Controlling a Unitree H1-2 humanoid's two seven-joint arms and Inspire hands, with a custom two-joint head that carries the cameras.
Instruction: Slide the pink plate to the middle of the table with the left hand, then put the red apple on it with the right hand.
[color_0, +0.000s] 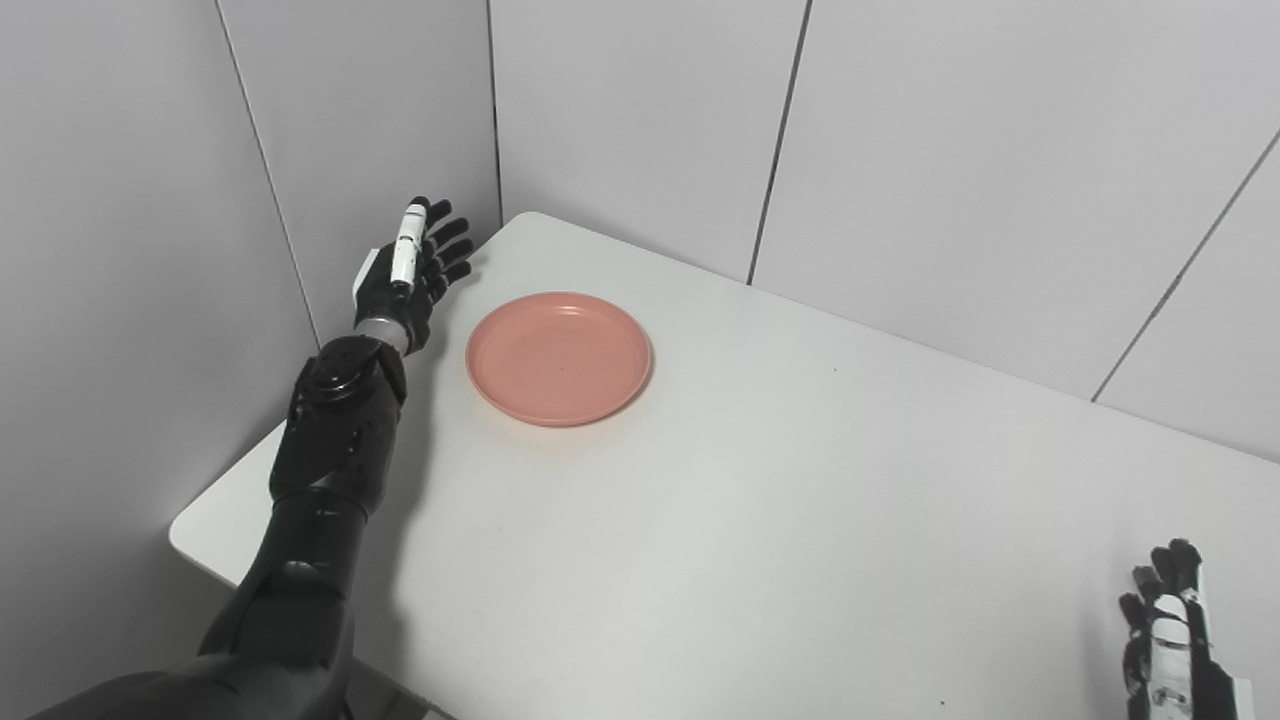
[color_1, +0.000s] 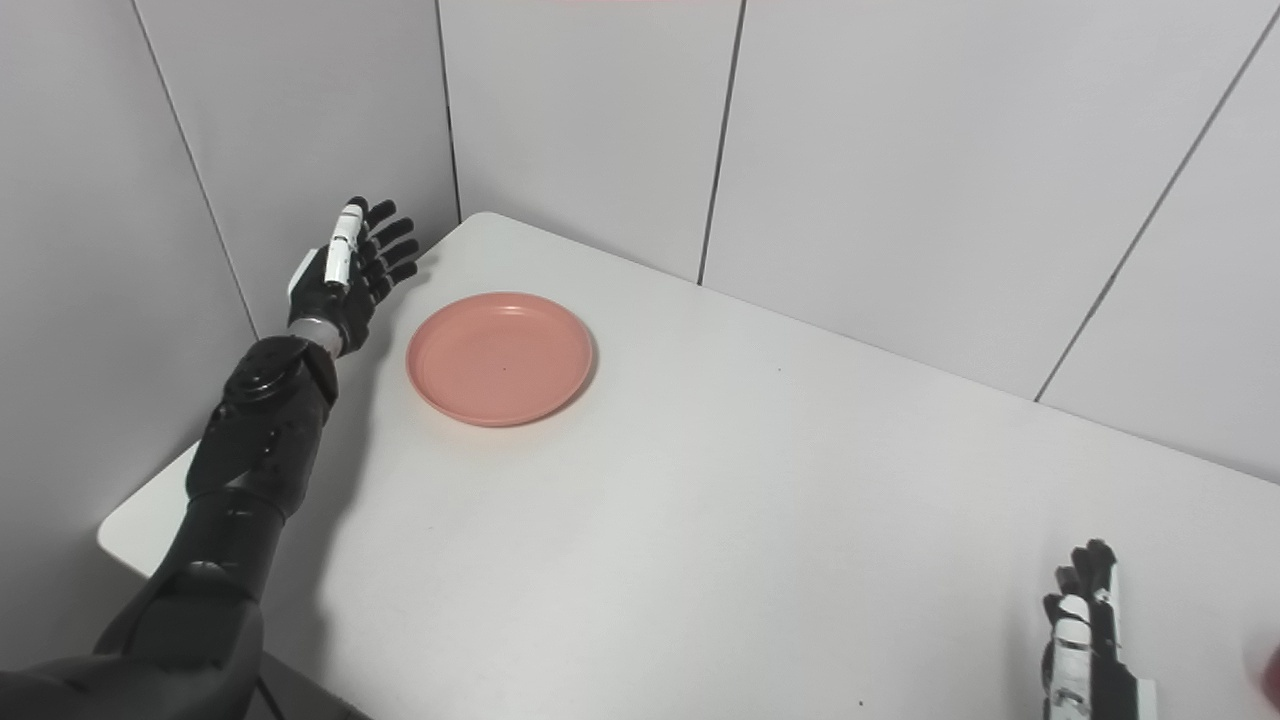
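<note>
1. Pink plate (color_0: 558, 358) sits flat on desk (color_0: 760, 520), far-left corner, nothing on it, well off middle.
2. Left robot hand (color_0: 410, 272) just beside plate's left rim, fingers spread, holding nothing; right robot hand (color_0: 1168, 625) low right, also released.
3. Plate prob. light, stiff plastic, slides easily; push at left rim.
4. Round, rim up, no long axis.
5. Apple: only a red sliver at right edge, uncertain.

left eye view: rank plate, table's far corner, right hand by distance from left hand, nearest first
1. Table's far corner: just right of the left hand's fingertips, at the wall.
2. Plate: on the table to the hand's right, apart from it, empty.
3. Right hand: bottom right of the view, across the table, plainly farthest.
</note>
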